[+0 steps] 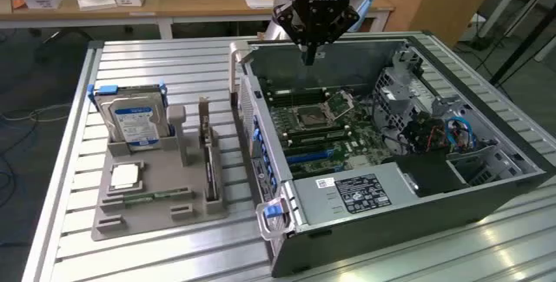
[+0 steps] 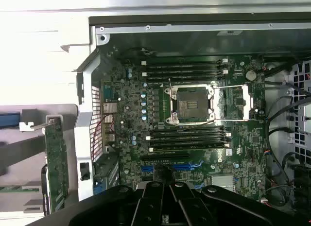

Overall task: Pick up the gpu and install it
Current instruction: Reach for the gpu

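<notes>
The gpu (image 1: 209, 158) stands on edge in a slot of the grey holder (image 1: 130, 220), a thin dark card with its silvery bracket at the far end. It also appears beside the case wall in the wrist view (image 2: 56, 163). My gripper (image 1: 308, 55) hangs above the back part of the open computer case (image 1: 486, 184), well apart from the card. Its fingers (image 2: 160, 197) are shut together with nothing between them. Below them lies the motherboard (image 2: 194, 114) with its blue expansion slots (image 2: 172, 166).
A silver hard drive (image 1: 130, 122) with a blue-white label stands upright in the holder. A small square chip (image 1: 126, 176) and a green memory stick (image 1: 148, 197) lie there too. The case's metal rear wall (image 1: 247, 106) separates holder and motherboard. A desk (image 1: 174, 2) stands behind.
</notes>
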`<state>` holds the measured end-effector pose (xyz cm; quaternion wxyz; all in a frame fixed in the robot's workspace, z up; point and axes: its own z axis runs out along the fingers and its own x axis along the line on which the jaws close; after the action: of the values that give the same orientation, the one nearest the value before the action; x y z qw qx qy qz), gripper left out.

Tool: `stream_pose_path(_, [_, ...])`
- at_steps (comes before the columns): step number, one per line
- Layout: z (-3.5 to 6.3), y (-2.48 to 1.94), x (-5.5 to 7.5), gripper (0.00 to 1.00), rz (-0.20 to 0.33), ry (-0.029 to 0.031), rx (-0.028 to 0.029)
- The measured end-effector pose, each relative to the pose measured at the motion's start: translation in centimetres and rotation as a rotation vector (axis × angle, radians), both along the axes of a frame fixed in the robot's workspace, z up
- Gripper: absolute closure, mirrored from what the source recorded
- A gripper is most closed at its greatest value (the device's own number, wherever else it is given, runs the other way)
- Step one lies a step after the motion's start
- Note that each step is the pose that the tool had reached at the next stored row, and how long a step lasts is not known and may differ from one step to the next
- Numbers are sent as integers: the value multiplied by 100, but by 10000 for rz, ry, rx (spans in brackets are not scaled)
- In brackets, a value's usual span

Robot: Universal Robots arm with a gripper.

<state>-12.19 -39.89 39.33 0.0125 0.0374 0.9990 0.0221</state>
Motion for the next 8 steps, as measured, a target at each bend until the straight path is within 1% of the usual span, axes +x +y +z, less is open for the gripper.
stream_pose_path(8, [0,0,0,89,0,0,0])
